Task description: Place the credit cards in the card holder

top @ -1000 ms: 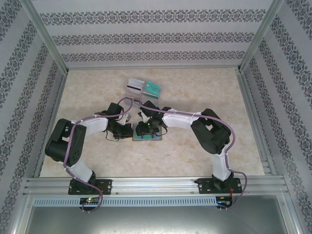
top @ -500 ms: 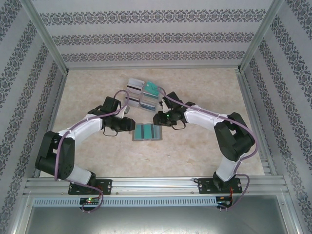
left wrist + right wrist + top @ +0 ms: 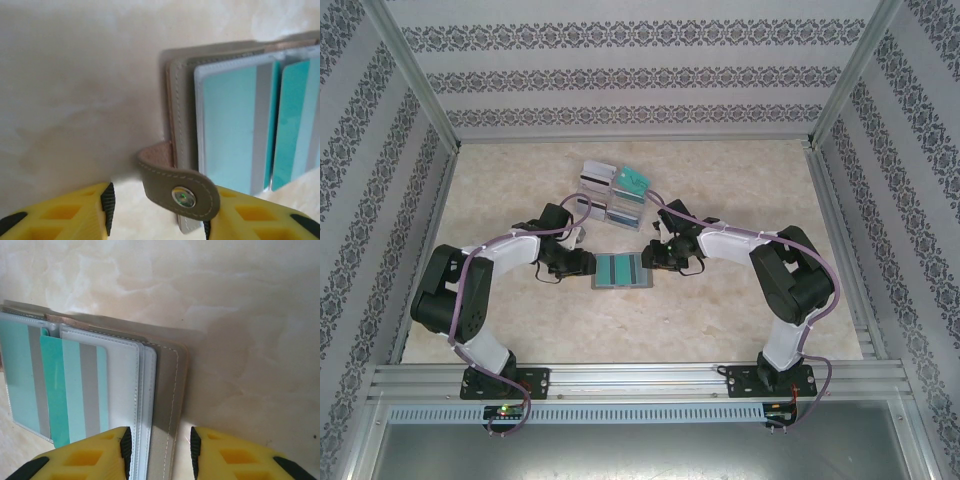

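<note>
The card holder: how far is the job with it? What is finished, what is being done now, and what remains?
Done: the card holder lies open with at least two teal cards in its sleeves. In hand: nothing is gripped; the left gripper and the right gripper sit open at its two side edges. Left: more cards wait in the clear tray behind it.

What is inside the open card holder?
Teal cards with grey stripes sit in clear pockets on both halves of the card holder. Whether more cards lie in pockets beneath these is covered.
</note>
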